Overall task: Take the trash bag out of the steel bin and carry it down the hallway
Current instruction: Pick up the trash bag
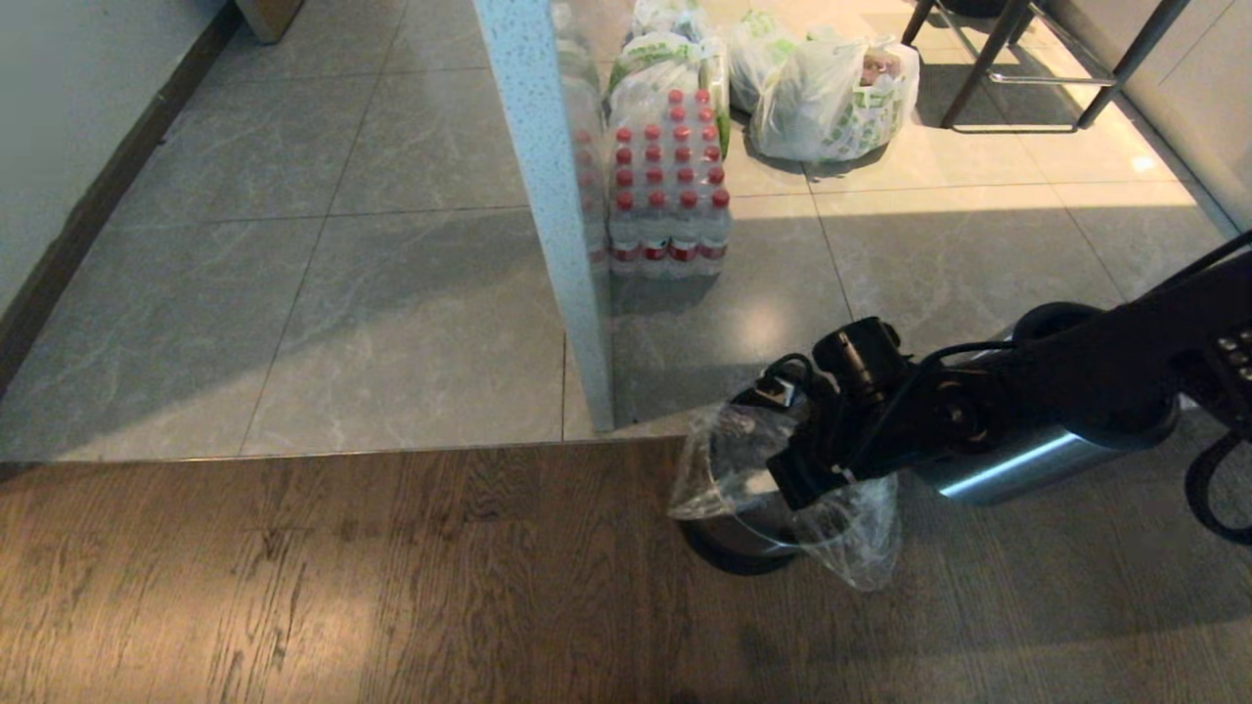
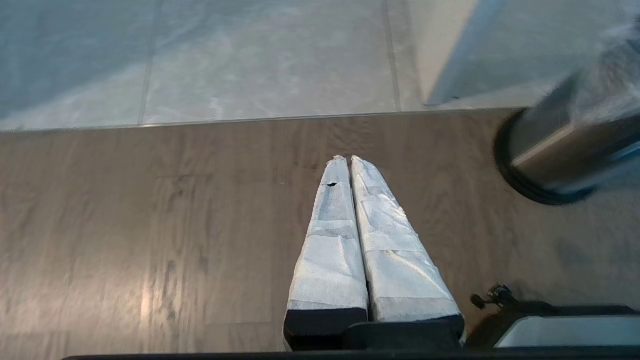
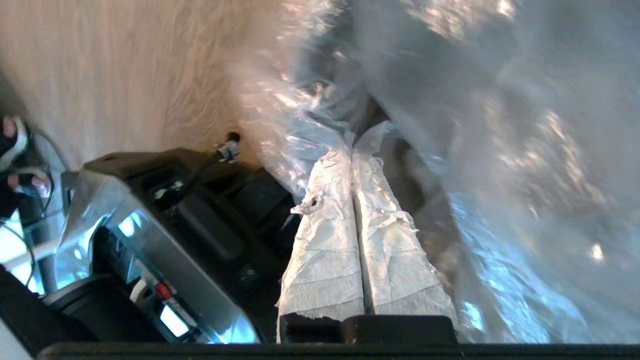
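At lower centre of the left wrist view the left gripper [image 2: 345,160] hung clenched and empty over wood floor. In the head view's lower right, the right gripper [image 1: 817,479] pinched the trash bag [image 1: 851,533] film at the steel bin [image 1: 743,533] rim; the bag hung below it. A white pillar [image 1: 548,196] and bottled water [image 1: 668,186] stood beyond.

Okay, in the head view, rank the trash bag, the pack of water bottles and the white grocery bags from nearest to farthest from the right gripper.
1. trash bag: pinched in the right gripper, over the steel bin.
2. pack of water bottles: on the tiles beyond, beside the pillar.
3. white grocery bags: farthest, behind the bottles.
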